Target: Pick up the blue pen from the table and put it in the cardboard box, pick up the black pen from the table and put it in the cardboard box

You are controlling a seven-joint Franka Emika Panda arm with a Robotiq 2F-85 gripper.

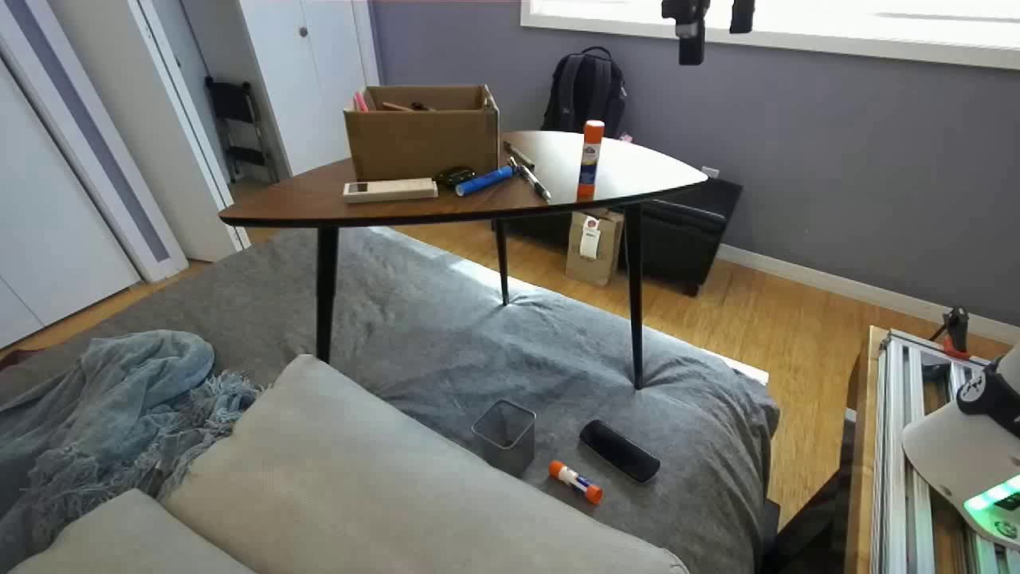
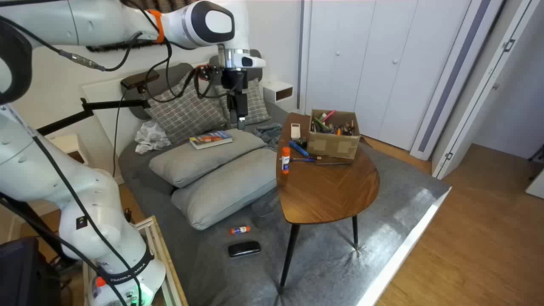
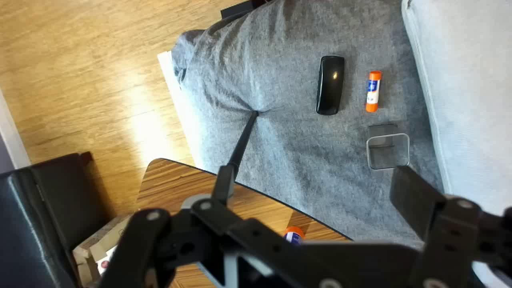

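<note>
Claw [image 3: 316, 184] is spread wide, empty; in an exterior view, black pen [image 2: 333, 163] is seen at six o'clock from box [image 2: 321, 144]

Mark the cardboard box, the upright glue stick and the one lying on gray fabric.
Cardboard box [image 1: 425, 145]: in an exterior view, on its near wall.
Upright glue stick [image 1: 589, 162]: in an exterior view, on its label.
Lying glue stick [image 3: 373, 91]: in the wrist view, on its label.

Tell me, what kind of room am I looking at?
Probably a bedroom in someone's home: an exterior view shows a broad grey bed-like surface with pillows on it, a small white nightstand-like unit near it, and tall white closet-style doors.
</note>
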